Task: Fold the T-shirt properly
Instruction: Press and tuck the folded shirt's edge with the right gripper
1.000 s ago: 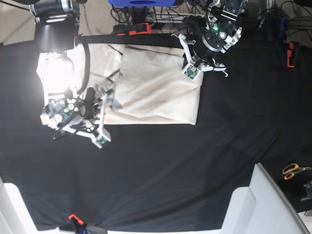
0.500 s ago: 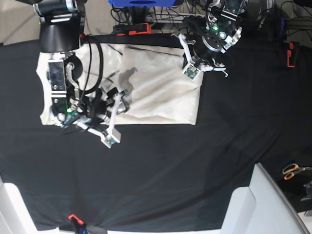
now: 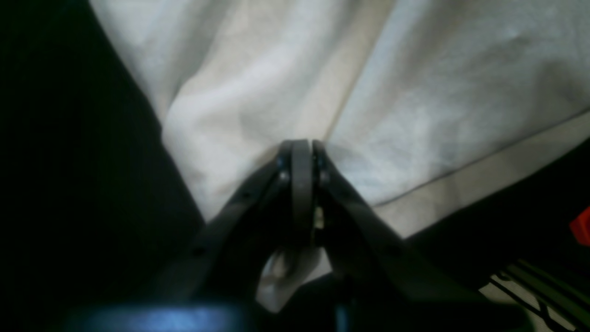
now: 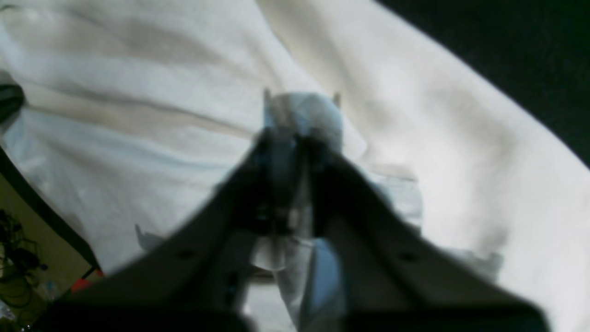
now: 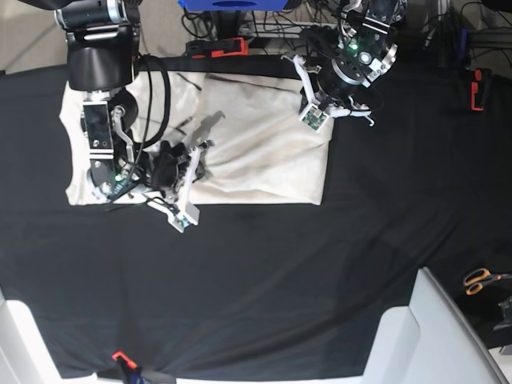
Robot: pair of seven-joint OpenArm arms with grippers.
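The T-shirt [image 5: 256, 144] lies spread on the black cloth [image 5: 264, 280], its long side running across the base view, and everything below is placed against it.

Over its left end, the right gripper [image 5: 192, 156] has its jaws slightly open and closing, and the right wrist view shows a small bunch of pale fabric between the tips. To do this step well, that pinch should take in the whole layer meant to fold, not just a surface wrinkle. The lift should be low and even, so the cloth rolls over instead of dragging the rest of the garment.

At the shirt's upper right corner, the left gripper [image 5: 320, 108] is fully closed. In the left wrist view its tips press into a crease near the hem [image 3: 461, 184], though whether cloth is truly caught between them cannot be told. It serves best as an anchor while the other arm carries the fold.

Compared with a second ago, the right arm has shifted inward from the shirt's left edge toward its middle, and the bright glare there is gone. The left arm has not moved.
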